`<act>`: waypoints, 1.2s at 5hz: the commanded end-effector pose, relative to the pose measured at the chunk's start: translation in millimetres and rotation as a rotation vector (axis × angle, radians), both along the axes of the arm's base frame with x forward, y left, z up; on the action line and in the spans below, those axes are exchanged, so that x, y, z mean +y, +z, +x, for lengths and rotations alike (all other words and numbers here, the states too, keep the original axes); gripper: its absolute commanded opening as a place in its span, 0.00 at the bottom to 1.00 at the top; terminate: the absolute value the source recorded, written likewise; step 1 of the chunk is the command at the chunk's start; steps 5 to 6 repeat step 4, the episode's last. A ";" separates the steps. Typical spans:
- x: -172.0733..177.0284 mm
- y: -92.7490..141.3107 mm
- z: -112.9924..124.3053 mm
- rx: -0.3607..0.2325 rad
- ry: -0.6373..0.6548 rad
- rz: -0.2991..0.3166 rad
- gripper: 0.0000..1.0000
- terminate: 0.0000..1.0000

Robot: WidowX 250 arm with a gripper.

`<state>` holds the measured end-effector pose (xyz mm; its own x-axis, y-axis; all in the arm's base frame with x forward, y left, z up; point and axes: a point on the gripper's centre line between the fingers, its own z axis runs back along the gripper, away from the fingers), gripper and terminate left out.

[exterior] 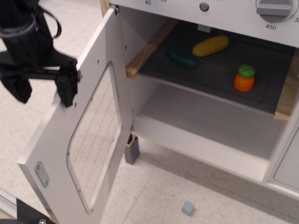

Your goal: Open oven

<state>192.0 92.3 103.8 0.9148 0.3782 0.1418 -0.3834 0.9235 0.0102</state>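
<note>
Oven (210,135) at right w/ door (88,140) swung out to the left, gripper (44,88) just left of door's upper edge. On the upper shelf (210,74): cucumber (182,59) left, corn (211,45) behind, carrot-like toy (244,78) right. Dial (274,8) above; small cube (188,208) on floor (163,196) in front.
</note>
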 end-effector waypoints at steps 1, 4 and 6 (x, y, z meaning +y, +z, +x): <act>-47.5 35.2 40.9 -0.099 0.056 -0.009 1.00 0.00; -70.6 47.0 52.1 -0.116 0.077 -0.018 1.00 1.00; -70.6 47.0 52.1 -0.116 0.077 -0.018 1.00 1.00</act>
